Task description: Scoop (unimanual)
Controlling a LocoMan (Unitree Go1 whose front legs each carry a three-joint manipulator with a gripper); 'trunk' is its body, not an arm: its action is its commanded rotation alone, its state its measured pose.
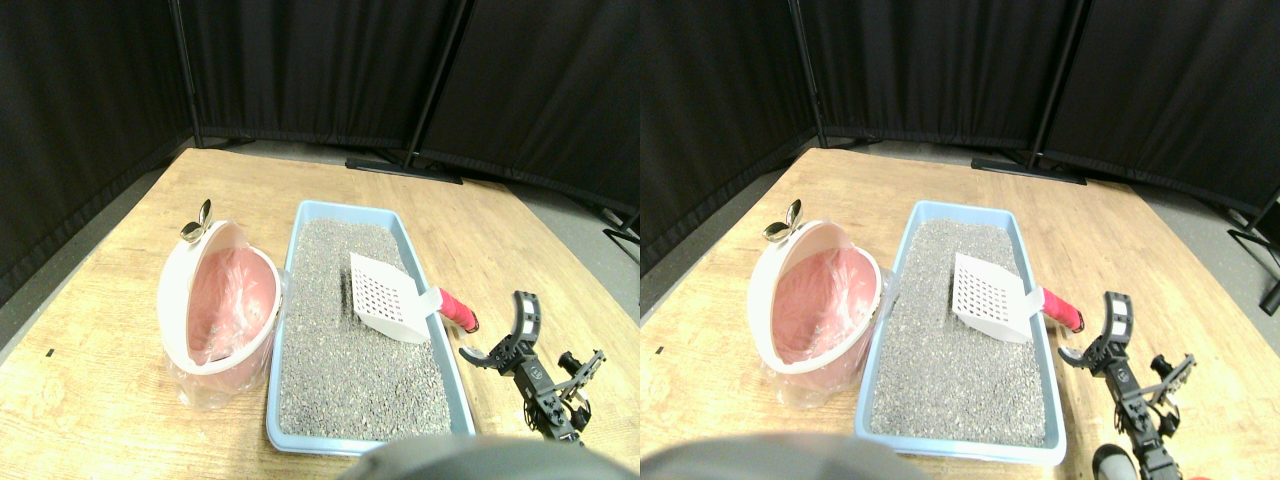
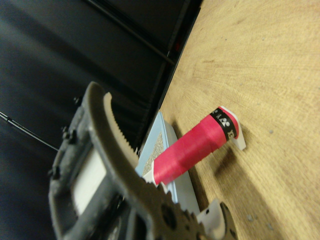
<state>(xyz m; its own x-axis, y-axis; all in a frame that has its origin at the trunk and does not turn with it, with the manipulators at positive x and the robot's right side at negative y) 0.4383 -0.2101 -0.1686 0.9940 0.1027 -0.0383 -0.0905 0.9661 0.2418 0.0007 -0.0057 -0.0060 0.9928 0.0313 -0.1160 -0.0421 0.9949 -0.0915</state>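
We see the right tool [image 1: 497, 335] spread wide, grasping nothing, on the wooden tabletop [image 1: 110, 380]. Just ahead, the white slotted plastic scoop [image 1: 385, 297] lies in the light-blue litter tray [image 1: 455, 385], its red-wrapped handle [image 1: 458, 312] overhanging the rim.

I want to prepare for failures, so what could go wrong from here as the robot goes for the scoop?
1. The scoop's red handle sticks out over the rim of the blue litter tray, unsupported. A push from the open right gripper could tip or slide the scoop.
2. The handle is round and wrapped, so the fingers may close off-centre and it may twist.
3. The lined pink bin leans against the tray; a wide swing might spill litter.
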